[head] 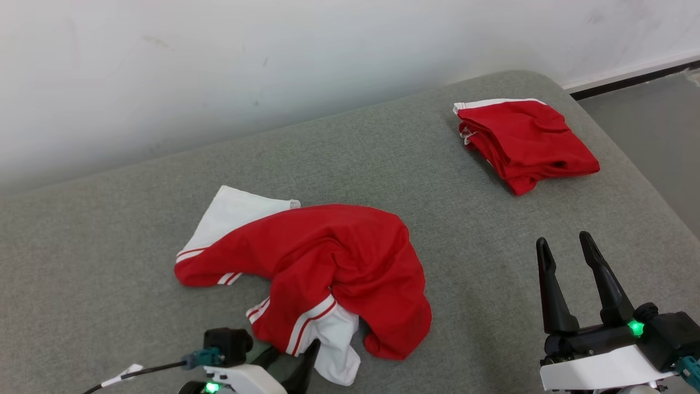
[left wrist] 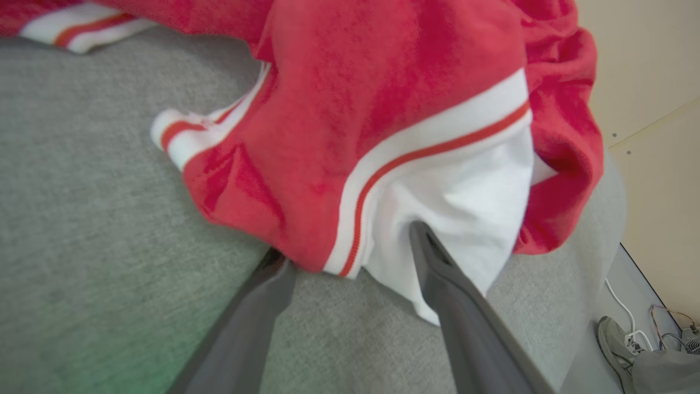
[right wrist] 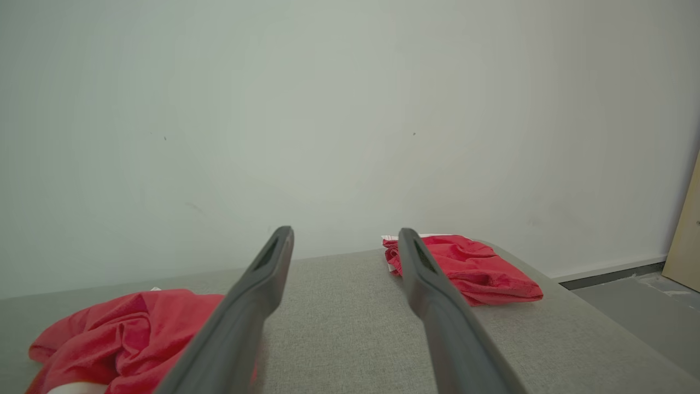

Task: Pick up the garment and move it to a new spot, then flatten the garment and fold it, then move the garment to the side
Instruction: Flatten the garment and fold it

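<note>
Red garment lies crumpled, left gripper wide open at its white hem, likely lining up the pick; right gripper open, empty, clear.

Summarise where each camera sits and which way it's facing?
Head: on the head, looking forward and down at the grey cushion, crumpled garment and folded garment; left fingers bottom edge, right fingers lower right.
Left wrist: on the left arm, looking along its open fingers at the crumpled garment's white hem.
Right wrist: on the right arm, looking low across the cushion at the wall; its open fingers rise from the bottom.
Shared: head and right wrist show both garments.
</note>
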`<state>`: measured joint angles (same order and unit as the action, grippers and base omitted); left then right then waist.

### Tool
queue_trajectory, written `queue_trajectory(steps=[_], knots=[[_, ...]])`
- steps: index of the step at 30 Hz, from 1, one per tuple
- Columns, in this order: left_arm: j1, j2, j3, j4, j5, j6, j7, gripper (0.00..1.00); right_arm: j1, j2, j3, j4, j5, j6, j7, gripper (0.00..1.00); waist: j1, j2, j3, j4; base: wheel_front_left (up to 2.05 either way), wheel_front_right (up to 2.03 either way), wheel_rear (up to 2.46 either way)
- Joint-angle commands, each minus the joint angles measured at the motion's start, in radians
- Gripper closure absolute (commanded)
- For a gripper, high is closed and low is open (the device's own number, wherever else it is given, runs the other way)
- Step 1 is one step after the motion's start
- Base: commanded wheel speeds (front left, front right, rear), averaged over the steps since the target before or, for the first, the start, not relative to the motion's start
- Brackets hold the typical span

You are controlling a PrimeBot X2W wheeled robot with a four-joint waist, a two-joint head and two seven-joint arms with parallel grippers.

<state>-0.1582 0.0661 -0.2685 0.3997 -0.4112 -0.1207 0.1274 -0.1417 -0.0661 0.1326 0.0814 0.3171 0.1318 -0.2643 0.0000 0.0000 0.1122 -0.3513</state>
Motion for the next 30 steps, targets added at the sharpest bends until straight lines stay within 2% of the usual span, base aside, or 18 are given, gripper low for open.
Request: queue_trajectory(steps=[1,2,3,4,13,20,30], knots=[[-0.008,0.005,-0.004,0.011,-0.004,0.004,0.002,0.08,-0.011,0.001,-0.001,-0.004,0.000,-0.002,0.001,0.00,0.0000,0.0000,0.004,-0.004,0.00,0.00,0.00],[-0.012,0.006,-0.007,0.012,-0.003,0.003,0.000,0.39,-0.012,0.001,-0.002,-0.004,-0.001,-0.002,0.001,0.00,0.0000,0.0000,0.004,-0.004,0.00,0.00,0.00],[-0.017,0.006,-0.006,0.010,-0.005,0.003,-0.006,0.78,-0.011,0.002,-0.004,-0.004,-0.003,-0.002,0.001,0.00,0.0000,0.0000,0.004,-0.003,0.00,0.00,0.00],[-0.020,0.006,-0.005,0.007,-0.007,0.002,-0.012,1.00,-0.009,0.003,-0.007,-0.004,-0.004,-0.002,0.001,0.00,0.0000,0.0000,0.003,-0.001,0.00,0.00,0.00],[-0.017,0.025,-0.007,-0.059,-0.022,0.004,-0.025,1.00,0.012,0.006,-0.015,0.002,-0.005,-0.002,0.001,0.00,0.0000,0.0000,-0.011,0.072,0.00,0.00,0.00],[0.009,0.094,0.056,-0.149,-0.013,0.063,-0.013,1.00,0.022,-0.009,-0.021,0.006,-0.010,-0.002,0.001,0.00,0.0000,0.0000,-0.028,0.162,0.00,0.00,0.00],[0.060,0.197,0.140,-0.198,0.001,0.141,0.027,1.00,0.019,-0.025,-0.041,0.006,-0.015,-0.002,0.001,0.00,0.0000,0.0000,-0.019,0.255,0.00,0.00,0.00]])
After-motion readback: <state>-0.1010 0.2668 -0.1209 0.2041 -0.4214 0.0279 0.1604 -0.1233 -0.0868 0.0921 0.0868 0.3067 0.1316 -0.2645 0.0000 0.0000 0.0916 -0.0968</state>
